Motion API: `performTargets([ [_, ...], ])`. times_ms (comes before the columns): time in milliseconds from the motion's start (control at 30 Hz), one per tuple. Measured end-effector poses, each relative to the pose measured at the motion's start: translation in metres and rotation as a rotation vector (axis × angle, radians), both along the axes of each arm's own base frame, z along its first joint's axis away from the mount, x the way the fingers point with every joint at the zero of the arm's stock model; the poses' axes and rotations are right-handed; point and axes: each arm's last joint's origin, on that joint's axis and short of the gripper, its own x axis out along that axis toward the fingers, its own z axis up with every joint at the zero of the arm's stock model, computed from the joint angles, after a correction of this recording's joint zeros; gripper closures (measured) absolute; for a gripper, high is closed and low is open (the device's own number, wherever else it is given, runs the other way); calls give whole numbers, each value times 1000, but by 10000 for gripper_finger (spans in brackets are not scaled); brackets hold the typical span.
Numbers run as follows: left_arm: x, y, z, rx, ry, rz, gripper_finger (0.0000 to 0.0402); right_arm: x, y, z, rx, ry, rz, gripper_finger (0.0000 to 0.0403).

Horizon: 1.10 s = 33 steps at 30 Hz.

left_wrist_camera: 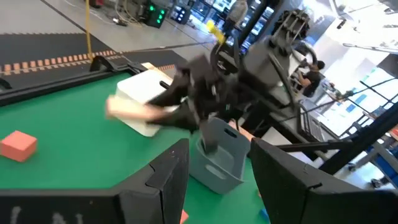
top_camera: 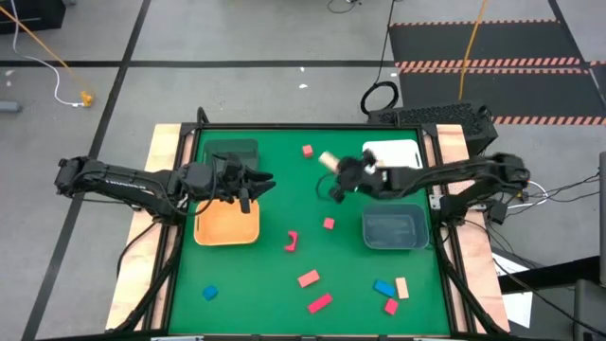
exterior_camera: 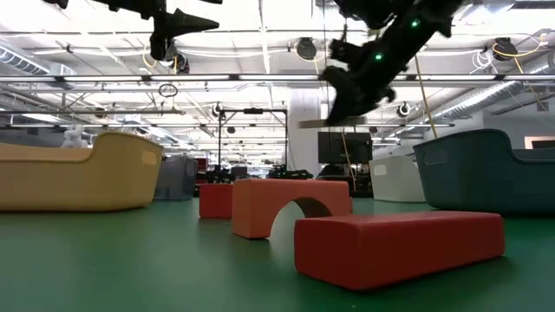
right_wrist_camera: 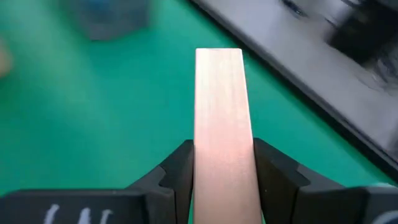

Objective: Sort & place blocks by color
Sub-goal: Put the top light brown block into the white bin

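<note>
The right gripper [top_camera: 339, 173] is closed on a pale tan bar [right_wrist_camera: 219, 112], held clear above the green worktop [top_camera: 275, 275], its long axis running straight out past the fingertips. The white bin [top_camera: 398, 152] lies just to its right at the far edge, nearest this arm, so the carry probably goes there. The left gripper [top_camera: 256, 185] hangs about half open and empty over the orange bin [top_camera: 225, 232].

orange bin [top_camera: 227, 230]; white bin [top_camera: 396, 152]; grey-blue bin [top_camera: 395, 230]
</note>
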Motion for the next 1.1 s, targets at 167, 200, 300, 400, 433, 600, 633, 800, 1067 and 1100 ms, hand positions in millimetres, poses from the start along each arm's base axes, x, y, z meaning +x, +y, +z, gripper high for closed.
performTargets([
  [167, 0, 7, 0, 37, 6, 29, 229, -39, -33, 12, 73, 63, -236, 283],
  [200, 0, 8, 0, 49, 9, 34, 229, -45, -38, 13, 90, 70, -285, 283],
  [300, 0, 13, 0, 83, 18, 51, 229, -63, -48, 12, 154, 120, -398, 283],
  [400, 0, 18, 0, 113, 27, 70, 229, -74, -55, 9, 241, 157, -456, 283],
  [433, 0, 19, 0, 120, 29, 77, 229, -76, -56, 8, 255, 168, -469, 283],
  [600, -1, 27, 0, 175, 47, 106, 229, -83, -64, 7, 274, 189, -516, 283],
  [633, -1, 29, 0, 185, 51, 112, 229, -84, -66, 7, 277, 188, -522, 283],
  [800, -2, 33, -1, 195, 68, 131, 229, -87, -68, 6, 336, 203, -521, 275],
  [1067, -4, 37, -8, 204, 150, 138, 229, -94, -65, -7, 374, 250, -530, 217],
  [1100, -4, 38, -9, 196, 152, 143, 229, -95, -65, -9, 386, 257, -527, 208],
])
